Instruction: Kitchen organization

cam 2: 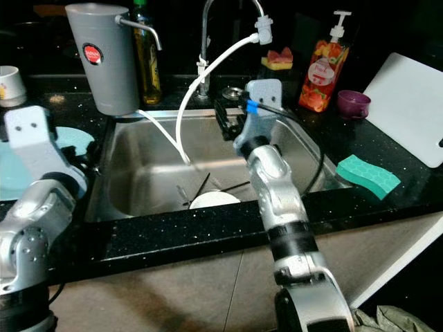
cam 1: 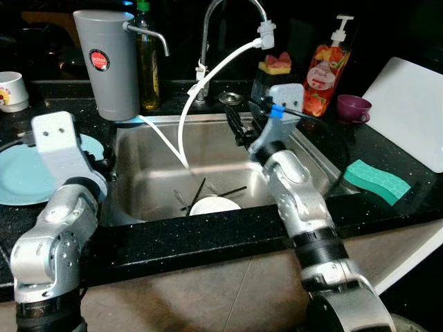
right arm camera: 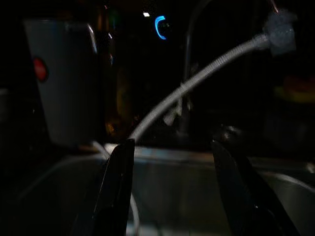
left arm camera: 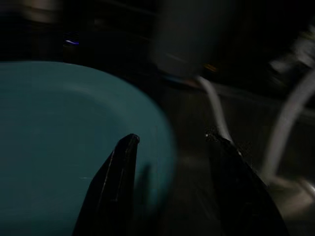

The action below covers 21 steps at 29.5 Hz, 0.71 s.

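A teal plate [cam 1: 21, 173] lies on the black counter left of the steel sink [cam 1: 159, 173]. My left gripper [left arm camera: 172, 142] is open at the plate's rim [left arm camera: 152, 147] nearest the sink, one finger over the plate and the other past its edge. In the sink basin lie a white dish [cam 1: 214, 205] and thin black chopsticks [cam 1: 197, 192]. Above the sink's back right part, my right gripper [cam 1: 239, 128] is open and holds nothing; it points toward the faucet [right arm camera: 189, 59].
A grey water filter [cam 1: 107, 62], an oil bottle [cam 1: 147, 62] and a white mug [cam 1: 12, 90] stand at the back left. A white hose [cam 1: 208, 83] hangs into the sink. On the right are a soap bottle [cam 1: 325, 72], purple cup [cam 1: 354, 108], green sponge [cam 1: 377, 181] and white board [cam 1: 412, 111].
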Motion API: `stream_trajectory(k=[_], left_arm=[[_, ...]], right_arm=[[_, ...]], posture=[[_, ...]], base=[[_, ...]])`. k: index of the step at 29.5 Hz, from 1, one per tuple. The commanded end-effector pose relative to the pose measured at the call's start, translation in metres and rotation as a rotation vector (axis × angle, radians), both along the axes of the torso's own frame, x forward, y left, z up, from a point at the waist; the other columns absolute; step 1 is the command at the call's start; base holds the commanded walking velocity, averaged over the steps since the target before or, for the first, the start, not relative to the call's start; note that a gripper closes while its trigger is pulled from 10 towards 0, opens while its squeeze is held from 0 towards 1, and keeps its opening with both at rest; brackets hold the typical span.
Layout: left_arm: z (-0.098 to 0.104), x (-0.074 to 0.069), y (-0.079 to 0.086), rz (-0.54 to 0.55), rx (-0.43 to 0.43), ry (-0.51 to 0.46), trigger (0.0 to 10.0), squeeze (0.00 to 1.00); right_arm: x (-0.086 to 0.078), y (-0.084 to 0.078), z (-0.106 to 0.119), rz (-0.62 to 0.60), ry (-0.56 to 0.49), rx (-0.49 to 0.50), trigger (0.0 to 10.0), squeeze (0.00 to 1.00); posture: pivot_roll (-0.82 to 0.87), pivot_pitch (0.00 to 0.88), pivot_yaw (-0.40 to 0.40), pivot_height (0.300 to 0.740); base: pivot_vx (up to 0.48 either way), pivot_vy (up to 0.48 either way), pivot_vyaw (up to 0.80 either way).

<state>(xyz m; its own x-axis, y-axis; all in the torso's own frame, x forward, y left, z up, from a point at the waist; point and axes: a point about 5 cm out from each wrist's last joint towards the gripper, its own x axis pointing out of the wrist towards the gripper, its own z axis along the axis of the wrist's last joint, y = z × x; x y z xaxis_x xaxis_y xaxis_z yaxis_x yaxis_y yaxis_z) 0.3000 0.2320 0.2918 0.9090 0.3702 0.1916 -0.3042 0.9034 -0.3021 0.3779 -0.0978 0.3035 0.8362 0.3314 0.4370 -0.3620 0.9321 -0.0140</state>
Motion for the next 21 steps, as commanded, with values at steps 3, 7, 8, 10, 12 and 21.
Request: stream_trajectory(k=[3,7,8,10,12,21], left_arm=[[-0.003,-0.01,0.011,0.133,-0.01,0.003,10.0,0.0],[-0.011,-0.016,0.031,0.257,-0.089,0.025,10.0,0.0],[-0.011,-0.016,0.031,0.257,-0.089,0.025,10.0,0.0],[-0.013,-0.017,0.042,0.302,-0.164,0.029,10.0,0.0],[-0.017,-0.02,0.06,0.375,-0.274,0.033,10.0,0.0],[-0.024,-0.024,0.073,0.433,-0.413,0.033,10.0,0.0]], right_arm=[[-0.005,-0.007,-0.002,-0.022,0.015,-0.001,10.0,0.0],[-0.008,-0.014,-0.005,-0.048,0.031,0.007,10.0,0.0],[-0.008,-0.014,-0.005,-0.048,0.031,0.007,10.0,0.0],[-0.008,-0.015,-0.006,-0.054,0.037,0.008,10.0,0.0],[-0.008,-0.016,-0.009,-0.058,0.048,0.003,10.0,0.0],[-0.011,-0.014,-0.017,-0.065,0.091,-0.015,10.0,0.0]], posture=[[0.11,0.172,-0.07,0.74],[0.11,0.169,-0.074,0.74],[0.11,0.169,-0.074,0.74],[0.12,0.165,-0.076,0.74],[0.12,0.161,-0.076,0.74],[0.12,0.156,-0.079,0.74]], base=[[0.0,0.0,0.0],[0.0,0.0,0.0],[0.0,0.0,0.0],[0.0,0.0,0.0],[0.0,0.0,0.0],[0.0,0.0,0.0]])
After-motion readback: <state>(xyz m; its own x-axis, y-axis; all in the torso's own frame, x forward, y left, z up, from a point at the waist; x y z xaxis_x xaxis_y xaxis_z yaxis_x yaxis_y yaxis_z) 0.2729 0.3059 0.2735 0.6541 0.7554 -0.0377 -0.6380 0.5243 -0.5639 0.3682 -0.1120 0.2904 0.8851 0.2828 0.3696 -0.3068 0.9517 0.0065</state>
